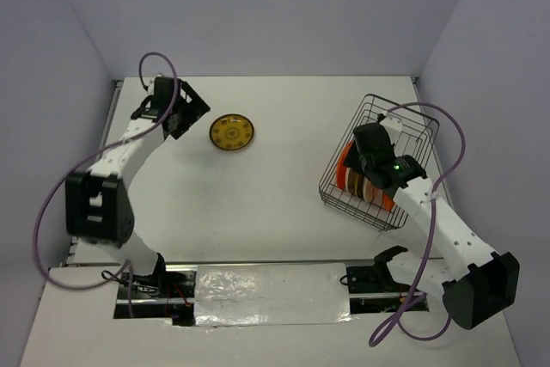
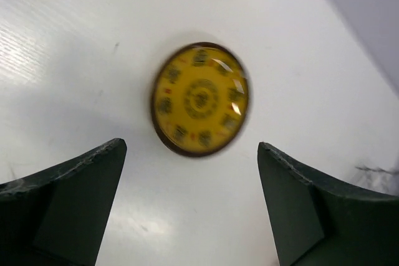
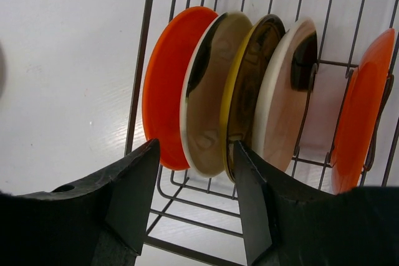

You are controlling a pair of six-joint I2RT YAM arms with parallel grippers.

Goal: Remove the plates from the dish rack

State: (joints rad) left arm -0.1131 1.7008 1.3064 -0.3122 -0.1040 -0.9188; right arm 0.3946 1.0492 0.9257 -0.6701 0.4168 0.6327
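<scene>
A yellow-brown patterned plate (image 2: 201,99) lies flat on the white table (image 1: 284,195), also seen as the plate (image 1: 231,132) at the back left. My left gripper (image 2: 190,146) hangs open just short of it, holding nothing; from above the left gripper (image 1: 191,111) sits left of the plate. The dish rack (image 1: 411,126) stands at the right. In it stand on edge an orange plate (image 3: 163,85), a cream plate (image 3: 215,98), a yellow-brown plate (image 3: 249,85), another cream plate (image 3: 283,104) and a second orange plate (image 3: 361,116). My right gripper (image 3: 196,147) is partly open, its jaws straddling the lower rims of the first orange and cream plates.
The rack's wire wall (image 3: 140,73) rises just left of the plates, and floor wires (image 3: 199,207) run under my right fingers. Purple-grey walls close in the table on three sides. A foil-covered strip (image 1: 271,294) lies between the arm bases.
</scene>
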